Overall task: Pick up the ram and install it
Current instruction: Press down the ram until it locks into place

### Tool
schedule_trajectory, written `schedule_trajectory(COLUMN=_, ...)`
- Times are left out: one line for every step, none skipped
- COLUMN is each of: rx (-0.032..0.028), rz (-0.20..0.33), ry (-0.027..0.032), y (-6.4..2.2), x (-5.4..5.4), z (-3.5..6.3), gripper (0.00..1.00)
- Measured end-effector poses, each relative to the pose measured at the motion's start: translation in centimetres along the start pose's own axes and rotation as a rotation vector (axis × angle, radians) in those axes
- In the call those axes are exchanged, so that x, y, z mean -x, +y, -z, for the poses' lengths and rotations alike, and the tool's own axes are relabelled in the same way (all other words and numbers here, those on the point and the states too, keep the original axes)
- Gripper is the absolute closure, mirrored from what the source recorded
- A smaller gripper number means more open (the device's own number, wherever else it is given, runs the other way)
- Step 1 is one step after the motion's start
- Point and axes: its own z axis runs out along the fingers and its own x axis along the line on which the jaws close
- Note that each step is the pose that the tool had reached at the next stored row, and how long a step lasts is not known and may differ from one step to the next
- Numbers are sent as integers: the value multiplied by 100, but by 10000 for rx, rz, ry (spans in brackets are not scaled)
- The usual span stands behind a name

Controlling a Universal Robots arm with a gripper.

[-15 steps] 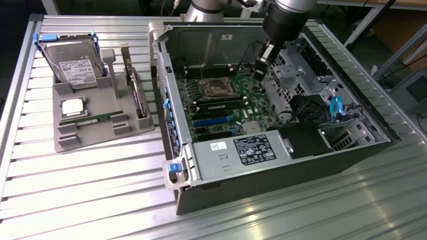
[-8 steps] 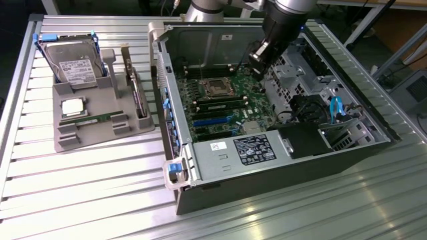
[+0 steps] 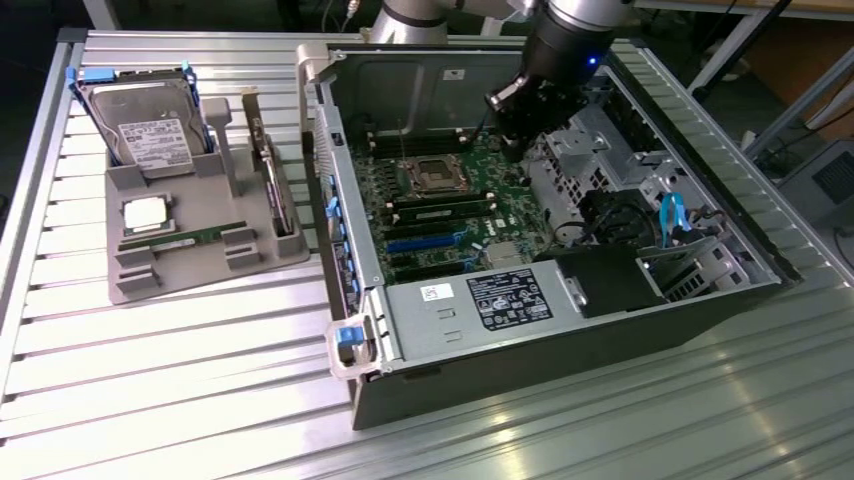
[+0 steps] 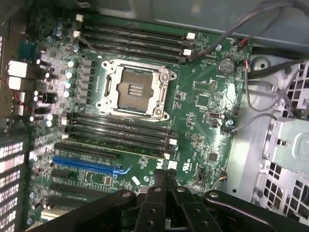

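Right now, in the exterior view, I see my gripper [image 3: 505, 128] hanging inside the open computer case [image 3: 561, 330], above the motherboard [image 3: 447, 215] and just beside the processor socket [image 3: 434, 175], on the side toward the exterior view's right. The ram [image 3: 187, 238] lies outside the case, in the grey parts holder [image 3: 200, 265] on the slatted table [image 3: 160, 400], well apart from the gripper; on that holder it rests just below the square silver processor chip [image 3: 147, 213], with the hard drive [image 3: 150, 135] propped at the holder's far end. Switching to the wrist view, I see the black fingers [image 4: 164, 186] pressed together with nothing between them, hovering over the motherboard [image 4: 203, 101] near the black memory slots [image 4: 120, 133] that run alongside the empty processor socket [image 4: 136, 92].
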Motion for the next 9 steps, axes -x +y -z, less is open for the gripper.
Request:
schedule_trajectory(rx=15, rz=-359, ry=13, y=0, x=0, z=-2, gripper=90)
schedule_trajectory(rx=35, rz=-906, ry=35, y=0, x=0, z=-4, gripper=90)
schedule_trajectory(rx=47, rz=-1219, ry=48, y=0, x=0, z=-6, gripper=90)
schedule_trajectory(rx=58, rz=-1504, ry=59, y=0, x=0, z=-8, gripper=90)
schedule_trajectory(rx=74, rz=-1961, ry=77, y=0, x=0, z=-11, gripper=90)
schedule_trajectory(rx=87, rz=-2296, ry=90, y=0, x=0, z=-14, gripper=90)
schedule_trajectory(rx=103, rz=-2688, ry=105, y=1, x=1, z=-16, gripper=90)
schedule_trajectory(rx=105, rz=-2749, ry=107, y=1, x=1, z=-17, gripper=90)
schedule_trajectory(rx=105, rz=-2749, ry=107, y=1, x=1, z=-16, gripper=90)
